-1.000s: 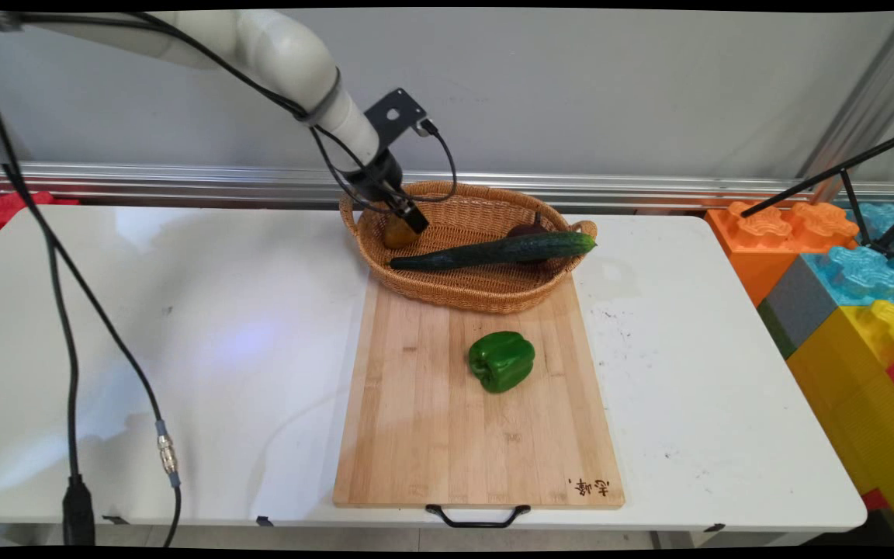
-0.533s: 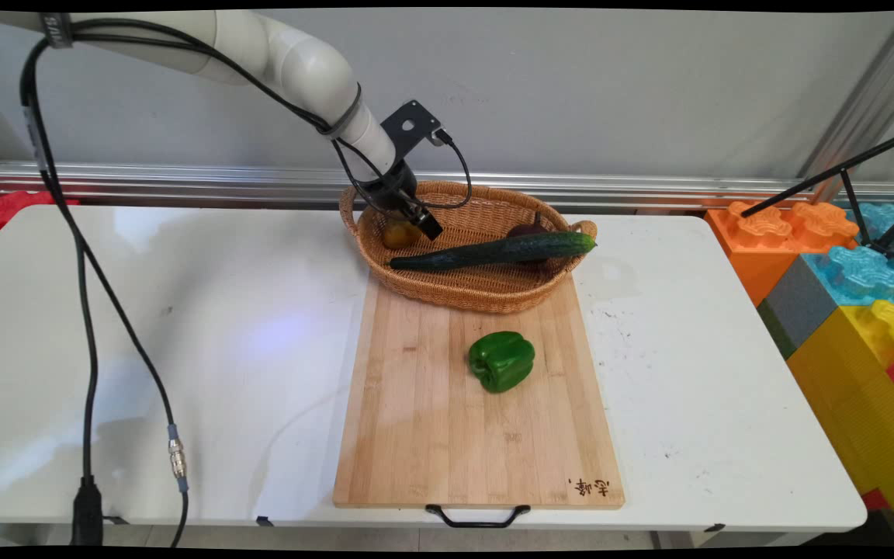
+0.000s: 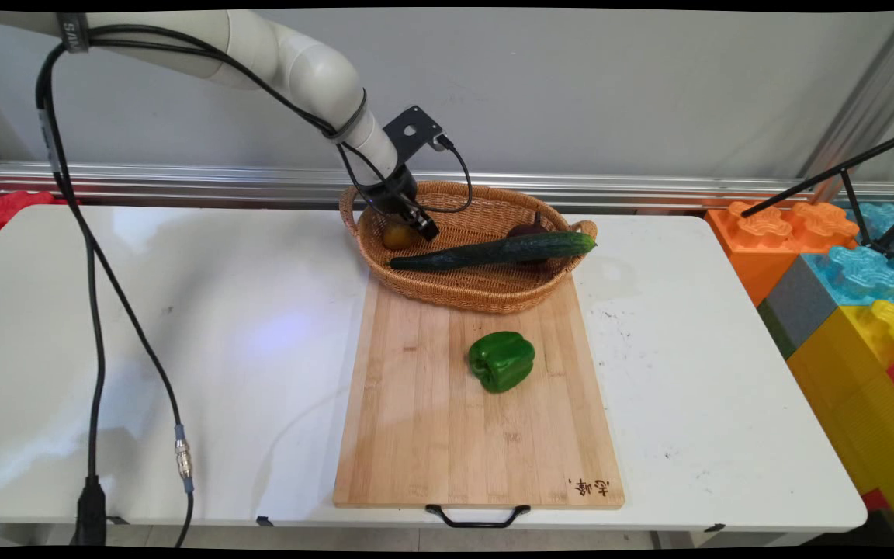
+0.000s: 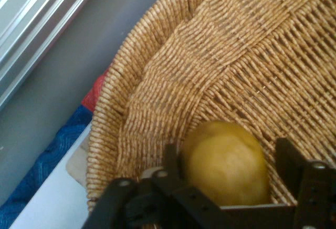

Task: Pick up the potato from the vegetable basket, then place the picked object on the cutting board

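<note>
Where tool (image 4: 228,160) straddles potato (image 4: 227,162), fingers apart.

Fingers (image 3: 425,230) now lower around potato (image 3: 398,235).

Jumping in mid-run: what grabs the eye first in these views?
The gripper reaches into the wicker basket at the table's far side, its fingers either side of a yellow-brown potato. A long cucumber lies across the basket, and a green bell pepper sits alone on the wooden cutting board.
</note>
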`<action>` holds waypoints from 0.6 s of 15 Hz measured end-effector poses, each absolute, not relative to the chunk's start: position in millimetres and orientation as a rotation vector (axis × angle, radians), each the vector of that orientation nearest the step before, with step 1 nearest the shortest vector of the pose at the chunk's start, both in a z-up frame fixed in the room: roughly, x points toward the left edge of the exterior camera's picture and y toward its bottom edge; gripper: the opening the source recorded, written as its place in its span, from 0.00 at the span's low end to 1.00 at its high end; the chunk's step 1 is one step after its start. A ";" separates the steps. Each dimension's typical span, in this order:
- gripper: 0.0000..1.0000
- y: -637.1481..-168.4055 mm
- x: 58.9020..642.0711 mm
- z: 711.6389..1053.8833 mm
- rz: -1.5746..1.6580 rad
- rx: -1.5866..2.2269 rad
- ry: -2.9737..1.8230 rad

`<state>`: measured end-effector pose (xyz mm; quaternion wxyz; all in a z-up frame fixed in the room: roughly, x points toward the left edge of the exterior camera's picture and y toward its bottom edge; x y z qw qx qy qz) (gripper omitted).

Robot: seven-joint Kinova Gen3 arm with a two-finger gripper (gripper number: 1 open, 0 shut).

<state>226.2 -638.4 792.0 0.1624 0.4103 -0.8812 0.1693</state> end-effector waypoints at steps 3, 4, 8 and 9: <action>0.00 -637.3 224.8 794.8 0.477 1.166 -2.525; 0.00 -636.6 224.6 796.9 0.475 1.164 -2.525; 0.00 -633.3 218.9 816.6 0.476 1.120 -2.494; 0.00 -632.0 216.9 825.0 0.477 1.096 -2.480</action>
